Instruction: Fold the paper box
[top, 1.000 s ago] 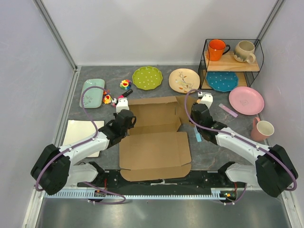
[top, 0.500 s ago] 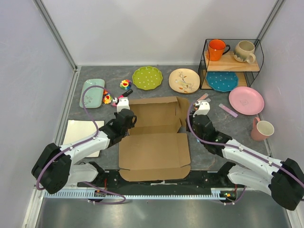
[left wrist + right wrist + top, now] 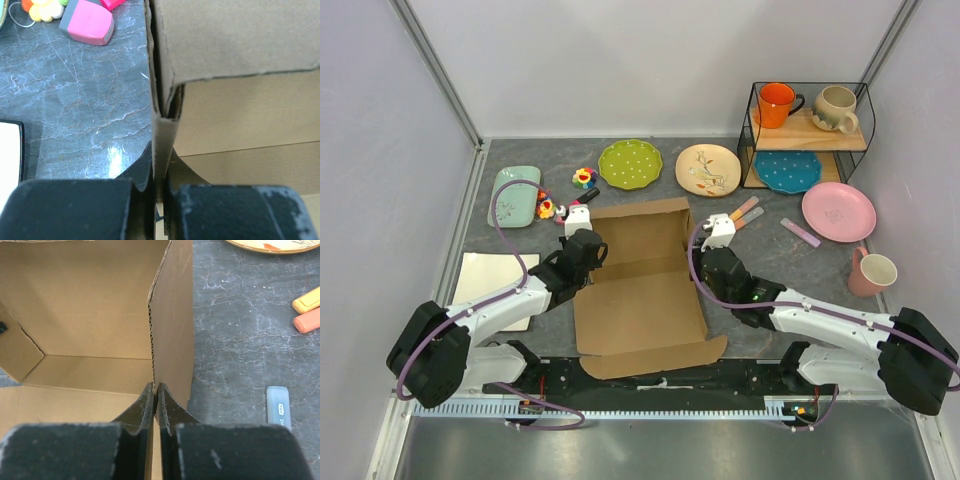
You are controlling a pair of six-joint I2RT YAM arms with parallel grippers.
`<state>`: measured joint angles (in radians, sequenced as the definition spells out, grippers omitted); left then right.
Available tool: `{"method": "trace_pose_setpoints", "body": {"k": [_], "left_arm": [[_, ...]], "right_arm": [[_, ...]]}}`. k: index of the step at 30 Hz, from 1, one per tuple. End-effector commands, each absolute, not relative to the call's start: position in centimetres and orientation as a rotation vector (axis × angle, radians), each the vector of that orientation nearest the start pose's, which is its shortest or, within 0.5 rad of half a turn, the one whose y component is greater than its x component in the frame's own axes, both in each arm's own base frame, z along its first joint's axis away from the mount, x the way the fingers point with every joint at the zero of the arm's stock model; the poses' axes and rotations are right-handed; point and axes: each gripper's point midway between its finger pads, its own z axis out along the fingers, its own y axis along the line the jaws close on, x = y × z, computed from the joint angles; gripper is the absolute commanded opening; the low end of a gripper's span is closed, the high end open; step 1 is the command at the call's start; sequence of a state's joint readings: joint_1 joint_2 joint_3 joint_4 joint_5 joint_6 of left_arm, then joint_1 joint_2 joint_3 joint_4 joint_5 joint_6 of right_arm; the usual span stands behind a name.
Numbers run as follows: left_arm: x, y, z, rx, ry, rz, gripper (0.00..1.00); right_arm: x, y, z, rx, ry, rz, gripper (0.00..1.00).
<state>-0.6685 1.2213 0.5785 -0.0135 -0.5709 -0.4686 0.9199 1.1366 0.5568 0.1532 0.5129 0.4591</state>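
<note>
With my left gripper [image 3: 160, 167] pinched shut on the left wall of the paper box [image 3: 638, 300] and my right gripper [image 3: 155, 396] clamped on its right wall (box mid-table, between the arms), I'd bring both walls upright evenly, sparing the creases.

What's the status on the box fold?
Left gripper shut on paper box left wall; right gripper shut on right wall. Both walls raised. Nothing inside it.

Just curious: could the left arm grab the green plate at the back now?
Probably not: the left claw is shut on the paper box wall; it must let go before reaching the green plate.
</note>
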Motion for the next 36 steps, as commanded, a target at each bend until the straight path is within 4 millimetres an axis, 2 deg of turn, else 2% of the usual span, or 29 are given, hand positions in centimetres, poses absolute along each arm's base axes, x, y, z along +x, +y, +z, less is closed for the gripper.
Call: {"method": "trace_pose_setpoints", "body": {"k": [1, 2, 5, 9, 11, 15, 16, 23, 27, 32, 36], "left_arm": [[28.9, -14.5, 7.5, 0.003, 2.177, -0.061, 0.02], [29.0, -14.5, 7.6, 0.001, 2.169, -0.065, 0.02], [29.0, -14.5, 7.6, -0.002, 2.163, -0.075, 0.02], [28.8, -14.4, 7.6, 0.010, 2.162, -0.072, 0.02], [28.8, -14.4, 8.0, 0.013, 2.144, -0.080, 0.02], [28.6, -15.1, 8.9, 0.066, 2.081, -0.134, 0.02], [28.8, -15.4, 9.4, 0.070, 2.060, -0.153, 0.02], [29.3, -16.2, 11.2, 0.133, 2.009, -0.181, 0.02], [29.7, -16.4, 11.8, 0.175, 1.984, -0.166, 0.02], [30.0, -16.4, 12.3, 0.200, 1.945, -0.152, 0.02], [30.7, -15.8, 13.5, 0.167, 1.880, -0.121, 0.02]], "right_arm": [[25.9, 24.7, 14.5, -0.149, 1.961, 0.473, 0.09], [26.0, 24.5, 14.8, -0.143, 1.955, 0.462, 0.14], [26.1, 24.6, 15.6, -0.157, 1.941, 0.463, 0.15], [26.9, 22.7, 16.5, -0.106, 1.913, 0.364, 0.14], [27.1, 21.7, 16.3, -0.088, 1.920, 0.339, 0.12], [28.3, 18.4, 15.4, 0.055, 1.936, 0.332, 0.10], [28.2, 18.0, 14.9, 0.061, 1.948, 0.340, 0.10], [29.3, 15.4, 14.4, 0.119, 1.949, 0.312, 0.11], [29.7, 15.5, 14.4, 0.127, 1.947, 0.344, 0.11], [30.3, 16.1, 15.4, 0.194, 1.948, 0.461, 0.09], [29.8, 17.3, 16.1, 0.236, 1.967, 0.566, 0.06]]}}
